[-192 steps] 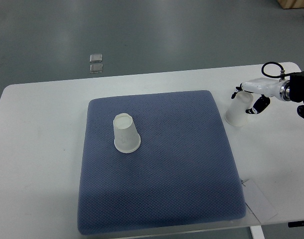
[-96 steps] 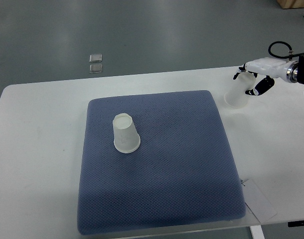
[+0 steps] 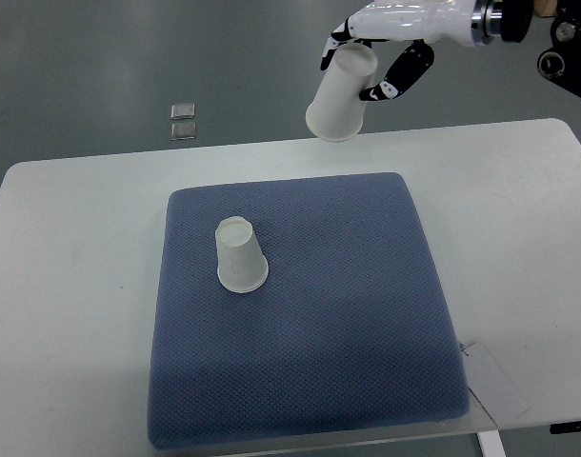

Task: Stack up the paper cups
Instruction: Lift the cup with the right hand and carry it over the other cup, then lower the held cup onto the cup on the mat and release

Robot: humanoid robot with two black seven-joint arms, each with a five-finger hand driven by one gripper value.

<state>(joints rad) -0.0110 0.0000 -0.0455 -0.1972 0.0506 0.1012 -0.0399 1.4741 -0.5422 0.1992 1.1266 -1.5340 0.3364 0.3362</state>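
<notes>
Nearest the camera, a white paper slip (image 3: pixel 495 383) lies on the white counter (image 3: pixel 71 286) by the front right corner of a blue textured mat (image 3: pixel 310 324). Farther in, on the mat's left half, 1 white paper cup (image 3: pixel 241 254) stands upside down, rim on the fabric. Beyond the mat's far edge, the right robot hand (image 3: pixel 381 57), reaching in from the upper right, pinches a 2nd paper cup (image 3: pixel 342 94) between its fingers (image 3: pixel 402 73); this cup is held in the air, tilted, mouth facing down and left. On the grey floor past the counter sit 2 small square objects (image 3: pixel 184 121).
</notes>
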